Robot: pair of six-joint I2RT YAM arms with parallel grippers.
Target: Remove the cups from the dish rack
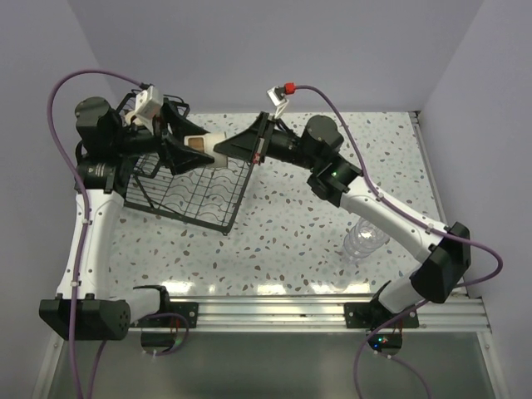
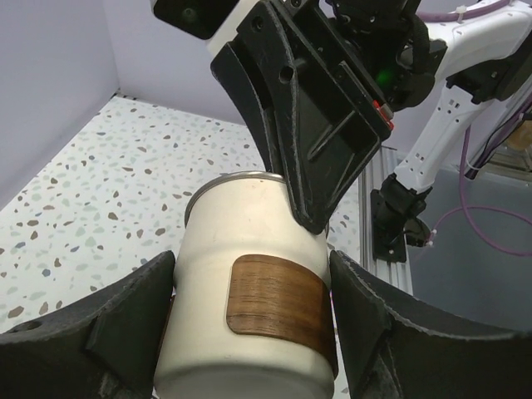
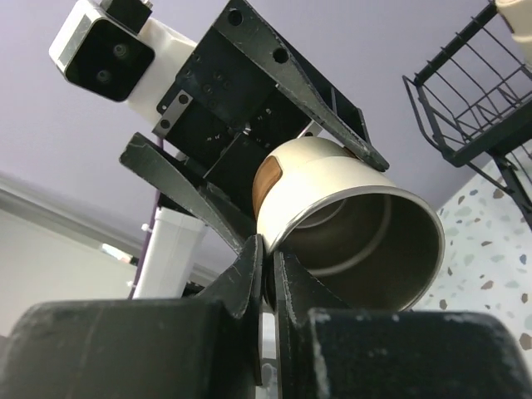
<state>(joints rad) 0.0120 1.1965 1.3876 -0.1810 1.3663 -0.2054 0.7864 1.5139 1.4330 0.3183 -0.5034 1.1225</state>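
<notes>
**So, one cup sat between two grippers**

You had the cream cup (image 1: 213, 150) off the wires and raised over the flat tray of the rack (image 1: 198, 204), at its far right side. It lay tipped on its side, with its mouth turned toward the right arm.

Your left gripper (image 1: 193, 150) stood wide and grasped the cup. One finger (image 2: 125, 312) pressed each side of the body, and the brown wood patch faced that wrist camera.

Your right gripper (image 3: 268, 268) was clenched on the cup's rim. The thin wall was pinched between the two fingertips, one inside the mouth and one outside.

The rack's raised basket showed at the right edge of the right wrist view.

A clear tumbler (image 1: 363, 241) stood on the speckled table (image 1: 283, 241) beside your right arm, well apart from the rack.
</notes>
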